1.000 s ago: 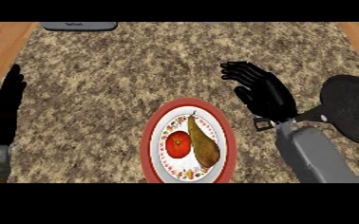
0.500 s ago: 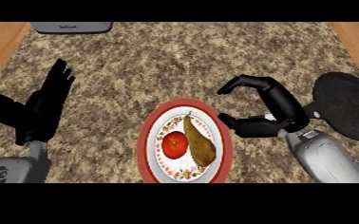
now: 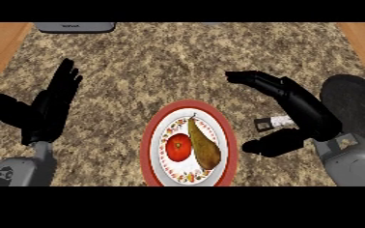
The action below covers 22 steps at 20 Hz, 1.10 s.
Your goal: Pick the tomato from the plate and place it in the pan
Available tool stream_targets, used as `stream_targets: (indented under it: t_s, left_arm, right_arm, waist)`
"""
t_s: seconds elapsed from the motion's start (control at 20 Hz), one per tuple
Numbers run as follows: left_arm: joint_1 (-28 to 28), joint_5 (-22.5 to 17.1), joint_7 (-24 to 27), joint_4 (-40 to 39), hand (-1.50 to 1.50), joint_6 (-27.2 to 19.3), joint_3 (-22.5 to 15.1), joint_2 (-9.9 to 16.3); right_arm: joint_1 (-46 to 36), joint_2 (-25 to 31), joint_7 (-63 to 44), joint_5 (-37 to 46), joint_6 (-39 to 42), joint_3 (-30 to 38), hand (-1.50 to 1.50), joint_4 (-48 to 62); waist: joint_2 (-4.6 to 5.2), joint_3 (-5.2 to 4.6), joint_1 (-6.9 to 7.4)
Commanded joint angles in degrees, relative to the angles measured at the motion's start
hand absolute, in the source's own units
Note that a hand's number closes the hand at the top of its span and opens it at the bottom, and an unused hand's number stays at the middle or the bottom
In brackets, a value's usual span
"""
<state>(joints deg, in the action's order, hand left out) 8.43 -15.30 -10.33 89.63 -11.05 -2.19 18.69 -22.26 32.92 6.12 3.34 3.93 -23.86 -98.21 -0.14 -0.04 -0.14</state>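
Note:
A red tomato (image 3: 178, 147) lies on the left half of a red-rimmed plate (image 3: 221, 125), with a brownish-green pear (image 3: 204, 145) beside it on the right. My right hand (image 3: 299, 108) hovers just right of the plate, open, its fingers stretched up and left and its thumb pointing toward the plate's rim; it touches nothing. The black pan (image 3: 345, 101) shows only partly at the right edge, behind that hand. My left hand (image 3: 50, 106) rests open at the left, fingers up, well away from the plate.
A grey appliance (image 3: 75, 26) sits at the counter's far left edge. Wooden strips border the speckled counter (image 3: 178, 67) on both sides.
My right hand has spread wider and moved right, away from the plate. The left hand shifted a little right. The plate, tomato and pear keep their arrangement.

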Motion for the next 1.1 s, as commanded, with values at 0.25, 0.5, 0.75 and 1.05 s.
stream_targets:
  t_s: [0.25, 0.5, 0.75, 1.05]
  left_arm:
    - [1.06, 2.07, -1.07, 1.46, 0.0, -1.05, -2.32, -2.53]
    - [1.23, 1.58, -1.3, 0.27, 0.0, -0.35, -1.07, -2.33]
    - [-0.33, 2.09, 0.3, -0.31, 0.0, 0.32, -0.45, -2.01]
    - [-0.38, 2.1, -0.71, 1.44, 0.0, 0.82, 0.97, -2.38]
  right_arm:
    - [-16.09, -3.5, -17.65, 12.39, 8.65, -9.77, -1.5, 1.62]
    - [-22.45, -8.97, -24.93, 14.54, 17.08, -15.35, -1.5, 6.6]
    - [-22.41, -8.96, -28.82, 12.99, 28.54, -20.33, -1.5, 8.84]
    - [-23.02, -15.83, -40.27, 13.71, 36.56, -19.05, -1.5, 1.69]
  waist:
    - [0.15, -0.06, 1.47]
    - [0.15, -0.07, 1.46]
    - [0.13, -0.06, 1.05]
    - [-0.07, 0.0, 0.33]
